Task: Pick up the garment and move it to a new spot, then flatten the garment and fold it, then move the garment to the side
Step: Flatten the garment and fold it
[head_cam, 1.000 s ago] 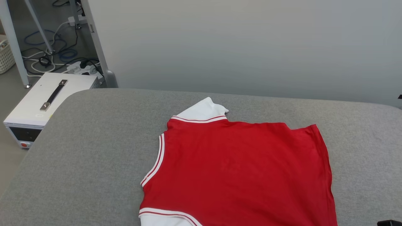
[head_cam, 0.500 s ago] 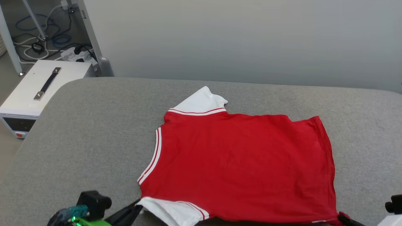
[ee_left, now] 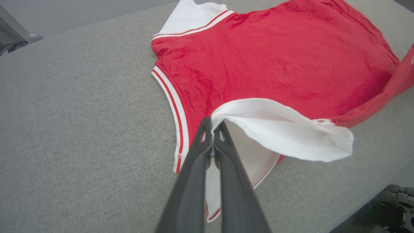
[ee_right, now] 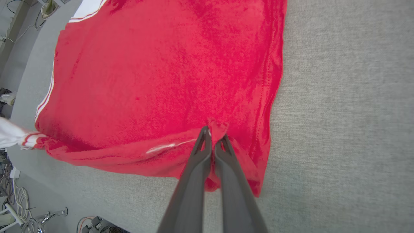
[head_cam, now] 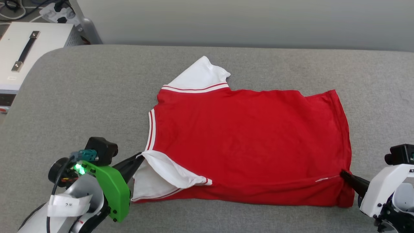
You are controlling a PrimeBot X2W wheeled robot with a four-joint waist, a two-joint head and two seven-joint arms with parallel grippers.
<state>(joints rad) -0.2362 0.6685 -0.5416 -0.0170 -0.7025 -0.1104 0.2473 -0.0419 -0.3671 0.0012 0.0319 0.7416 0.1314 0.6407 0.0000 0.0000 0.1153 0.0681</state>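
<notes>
While both pincers are clamping cloth, step in hand: the fold is apparently getting under way, with flattening looking largely done.
Grip of the left pincer (head_cam: 139, 158): its fingers are pressing together on the edge of the white near sleeve (ee_left: 284, 129), which is ballooning open just beyond the tips.
Grip of the right pincer (head_cam: 343, 173): its fingers are squeezing shut on the red hem corner (ee_right: 217, 124), a small pucker of cloth bunching at the tips.
Place of the jersey T-shirt (head_cam: 249, 139): it is lying plain red side up on the grey padded table (head_cam: 81, 97), stretching between the two pincers and spreading away ahead of both. The striped neckline trim (head_cam: 151, 129) is sitting just ahead of the left pincer.
Near long edge: it is rising slightly off the padding between the two grips, curling over itself.
Next move, as a judgement: both pincers should be travelling forward together, level and at one pace, carrying the near edge part-way in over the shirt while holding the cloth between them taut.
Point of care: the loose sleeve is likely needing tucking inside the fold, not trailing out.
White case (head_cam: 48, 35): it is sitting off the table, well past the left pincer's outer side.
</notes>
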